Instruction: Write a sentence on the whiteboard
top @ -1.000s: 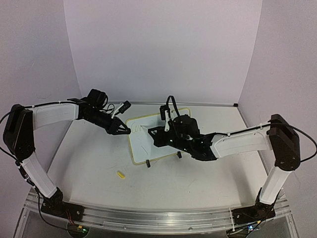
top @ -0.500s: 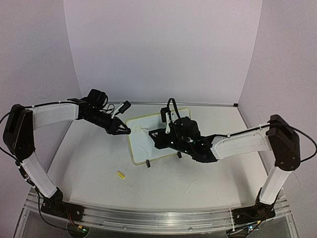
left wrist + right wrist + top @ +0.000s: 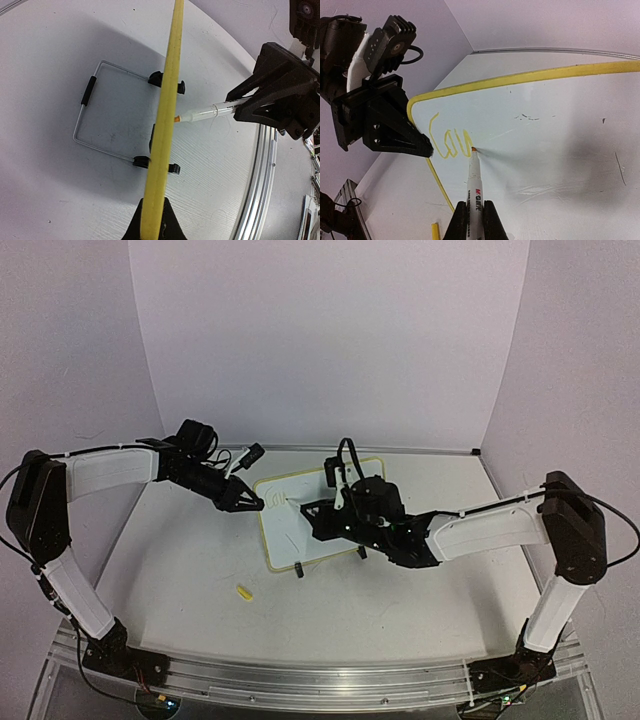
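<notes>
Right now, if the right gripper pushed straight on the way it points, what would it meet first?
The right gripper holds a marker aimed at the whiteboard; its tip seems to touch the face beside the yellow writing, so the board comes first.

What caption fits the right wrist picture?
Right gripper presses a white-barrelled marker onto the yellow-framed whiteboard, beside yellow cursive letters, while the left gripper grips its edge.

White whiteboard (image 3: 560, 130) with a pale yellow rim; yellow sentence (image 3: 447, 143) at centre left; white marker (image 3: 474, 185), orange tip.
</notes>
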{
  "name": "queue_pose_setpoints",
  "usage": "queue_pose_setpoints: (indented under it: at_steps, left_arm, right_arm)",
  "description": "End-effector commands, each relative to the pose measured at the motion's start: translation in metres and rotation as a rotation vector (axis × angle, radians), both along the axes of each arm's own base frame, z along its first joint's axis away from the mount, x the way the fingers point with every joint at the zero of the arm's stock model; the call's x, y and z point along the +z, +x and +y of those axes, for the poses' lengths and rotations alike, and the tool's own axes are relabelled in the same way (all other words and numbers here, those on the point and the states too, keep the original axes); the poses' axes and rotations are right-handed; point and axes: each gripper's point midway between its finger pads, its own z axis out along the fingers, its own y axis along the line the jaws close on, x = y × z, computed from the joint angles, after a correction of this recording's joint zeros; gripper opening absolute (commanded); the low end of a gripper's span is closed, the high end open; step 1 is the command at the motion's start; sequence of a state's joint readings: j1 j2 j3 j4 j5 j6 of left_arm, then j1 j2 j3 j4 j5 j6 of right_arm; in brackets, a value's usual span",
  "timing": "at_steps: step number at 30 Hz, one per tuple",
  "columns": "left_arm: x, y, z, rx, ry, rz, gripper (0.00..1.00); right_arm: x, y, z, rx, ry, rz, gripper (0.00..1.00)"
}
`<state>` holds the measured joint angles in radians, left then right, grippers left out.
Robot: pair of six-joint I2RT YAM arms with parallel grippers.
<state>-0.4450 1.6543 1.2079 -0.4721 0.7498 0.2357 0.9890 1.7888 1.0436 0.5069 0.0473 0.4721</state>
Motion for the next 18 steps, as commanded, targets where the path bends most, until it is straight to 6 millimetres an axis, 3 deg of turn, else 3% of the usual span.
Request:
queue_pose_setpoints:
  at_steps: [1, 18]
  left_arm:
    - [0.000, 0.008, 0.009, 0.030, 0.069, -0.067, 0.00]
    - [-0.001, 0.008, 0.010, 0.032, 0.073, -0.068, 0.00]
  right_arm:
    - [-0.008, 0.007, -0.019, -0.064, -0.044, 0.011, 0.00]
    - [0.003, 0.010, -0.021, -0.087, -0.035, -0.009, 0.00]
